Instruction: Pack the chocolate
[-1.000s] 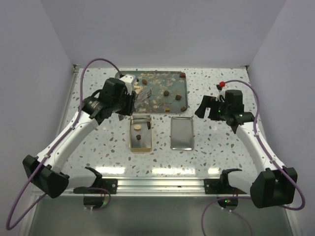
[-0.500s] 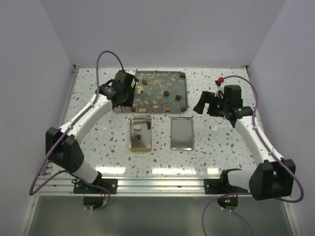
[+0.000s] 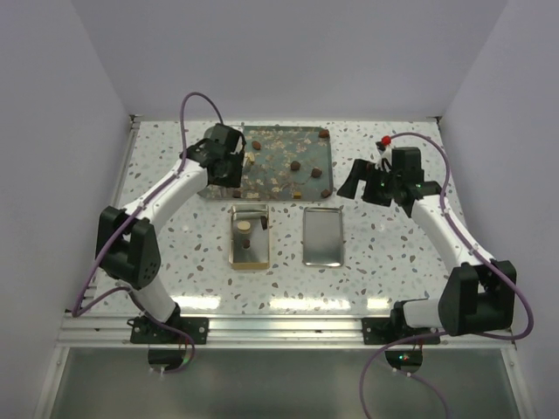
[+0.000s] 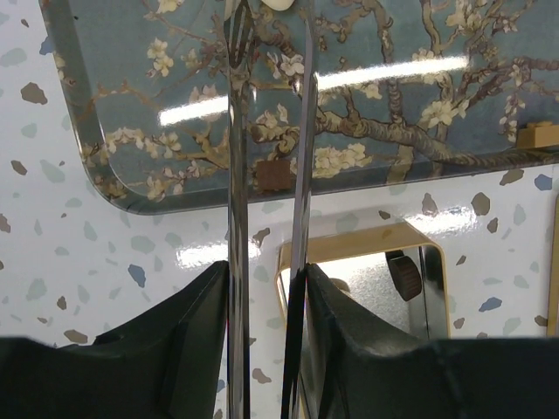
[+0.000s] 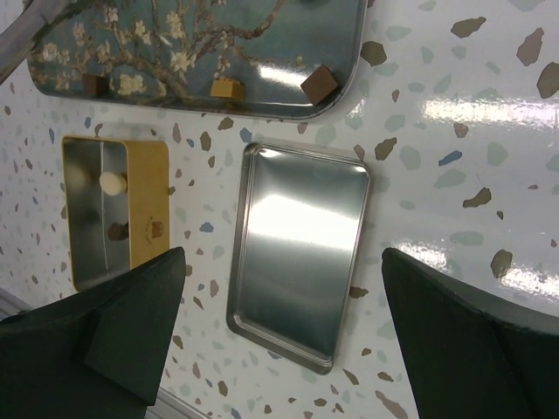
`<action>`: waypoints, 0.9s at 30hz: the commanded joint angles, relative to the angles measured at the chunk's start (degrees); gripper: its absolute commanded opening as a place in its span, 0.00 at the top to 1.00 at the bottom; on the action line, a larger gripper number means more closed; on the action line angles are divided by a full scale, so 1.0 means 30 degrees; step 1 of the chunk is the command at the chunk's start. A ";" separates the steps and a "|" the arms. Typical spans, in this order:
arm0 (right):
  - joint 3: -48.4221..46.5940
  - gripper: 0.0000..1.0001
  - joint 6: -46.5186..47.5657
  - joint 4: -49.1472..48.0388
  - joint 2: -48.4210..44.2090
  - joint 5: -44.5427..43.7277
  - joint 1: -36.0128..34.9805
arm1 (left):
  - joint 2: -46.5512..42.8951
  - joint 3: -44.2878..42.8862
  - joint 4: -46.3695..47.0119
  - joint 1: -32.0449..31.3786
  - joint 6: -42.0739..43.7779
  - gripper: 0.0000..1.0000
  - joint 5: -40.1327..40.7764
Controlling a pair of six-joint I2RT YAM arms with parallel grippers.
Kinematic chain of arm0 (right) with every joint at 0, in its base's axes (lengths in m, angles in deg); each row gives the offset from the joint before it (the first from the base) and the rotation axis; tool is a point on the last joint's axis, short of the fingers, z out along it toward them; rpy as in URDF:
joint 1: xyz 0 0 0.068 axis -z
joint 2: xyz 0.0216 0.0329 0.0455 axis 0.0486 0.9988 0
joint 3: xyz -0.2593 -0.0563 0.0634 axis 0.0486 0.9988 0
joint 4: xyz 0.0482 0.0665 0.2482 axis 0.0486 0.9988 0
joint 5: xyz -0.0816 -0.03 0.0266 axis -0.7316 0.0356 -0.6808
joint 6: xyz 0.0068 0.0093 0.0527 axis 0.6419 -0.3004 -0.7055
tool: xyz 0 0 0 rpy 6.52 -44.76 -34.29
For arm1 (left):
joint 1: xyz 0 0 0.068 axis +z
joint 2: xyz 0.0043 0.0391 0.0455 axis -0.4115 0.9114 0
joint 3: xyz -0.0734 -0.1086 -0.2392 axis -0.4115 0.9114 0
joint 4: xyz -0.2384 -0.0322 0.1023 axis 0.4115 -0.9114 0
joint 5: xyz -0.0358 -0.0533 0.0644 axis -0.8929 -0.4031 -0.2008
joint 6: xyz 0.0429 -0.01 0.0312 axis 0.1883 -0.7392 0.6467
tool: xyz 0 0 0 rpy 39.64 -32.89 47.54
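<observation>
At the left end effector (image 4: 266,26): two thin metal blades stand a narrow gap apart over a rounded corner of the blossom-print tray (image 4: 131,105).
Between its blade tips: a cream-white chocolate (image 4: 272,3) shows at the view's top edge. Whether the blades pinch it or only flank it, I cannot tell.
Beneath its blades: a brown square chocolate (image 4: 273,175) lies on the tray, close to the rim.
Back toward its wrist: the open gold tin (image 4: 349,249) sits on the speckled surface (image 4: 87,262) just beside the tray, with a dark round chocolate (image 4: 403,272) inside.
Between the two end effectors: the tray carries scattered brown chocolates (image 3: 295,165).
Under the right end effector (image 5: 288,332): the silver lid (image 5: 297,253) lies flat on the surface beside the tin, not touching it.
Right end effector state: fingers spread wide, above the surface.
Ahead of its fingers: a dark brown cube (image 5: 315,84) and a tan cube (image 5: 225,87) sit at the tray's near rim.
</observation>
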 commanded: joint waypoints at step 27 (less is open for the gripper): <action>-0.1475 0.02 -0.0143 -0.0150 0.0278 0.0384 -0.0060 | -0.0189 -0.0341 0.1451 0.0533 0.0473 0.71 -0.1236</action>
